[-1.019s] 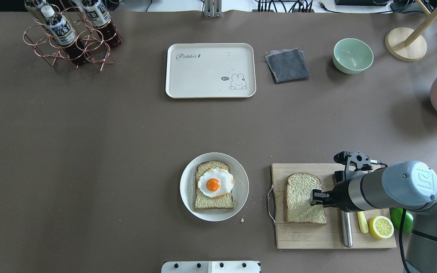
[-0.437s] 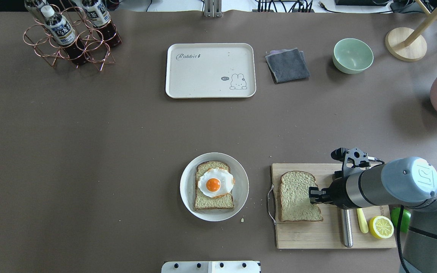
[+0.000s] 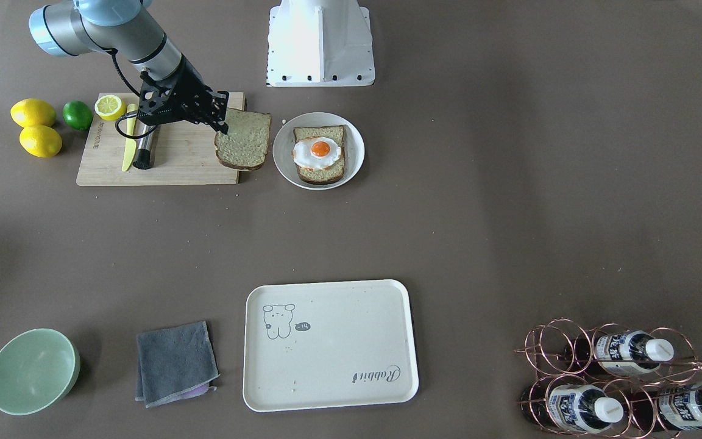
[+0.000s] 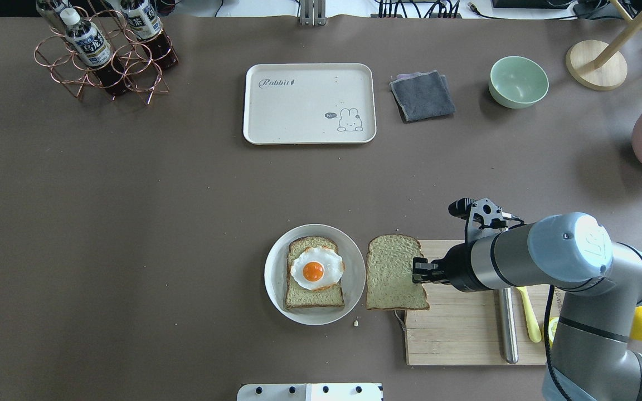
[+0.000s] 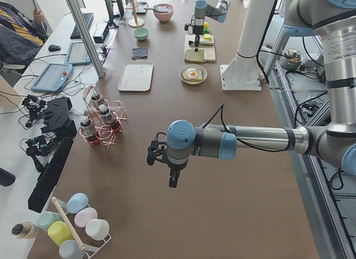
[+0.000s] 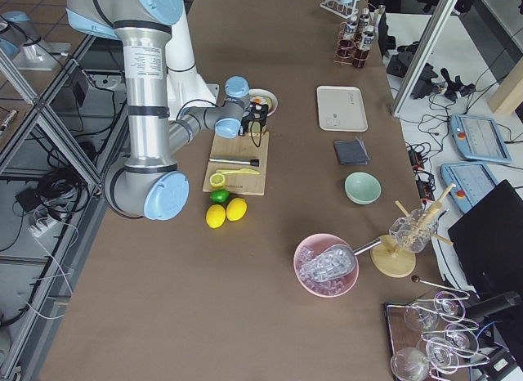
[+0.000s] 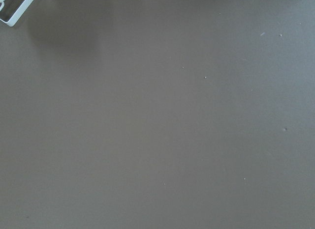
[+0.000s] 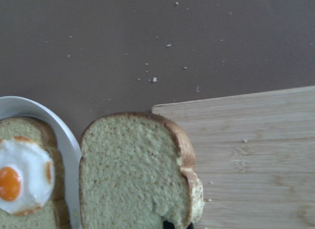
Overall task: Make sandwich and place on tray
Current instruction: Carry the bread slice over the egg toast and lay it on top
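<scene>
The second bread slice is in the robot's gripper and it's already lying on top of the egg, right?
Not quite. The right gripper does hold the bread slice, but the slice is not on the egg yet. The overhead exterior view shows it beside the plate, partly over the edge of the cutting board, with the egg uncovered.

In the overhead view the right arm (image 4: pixel 521 259) enters from 4 o'clock with its forearm level and pointing to 9 o'clock. The right gripper (image 4: pixel 417 271) pinches the 3 o'clock edge of a bread slice (image 4: pixel 390 273). In the left-side view the left arm (image 5: pixel 250 141) stretches level toward 9 o'clock and the left gripper (image 5: pixel 173 180) points down to 6 o'clock; its finger spacing is unreadable.
</scene>
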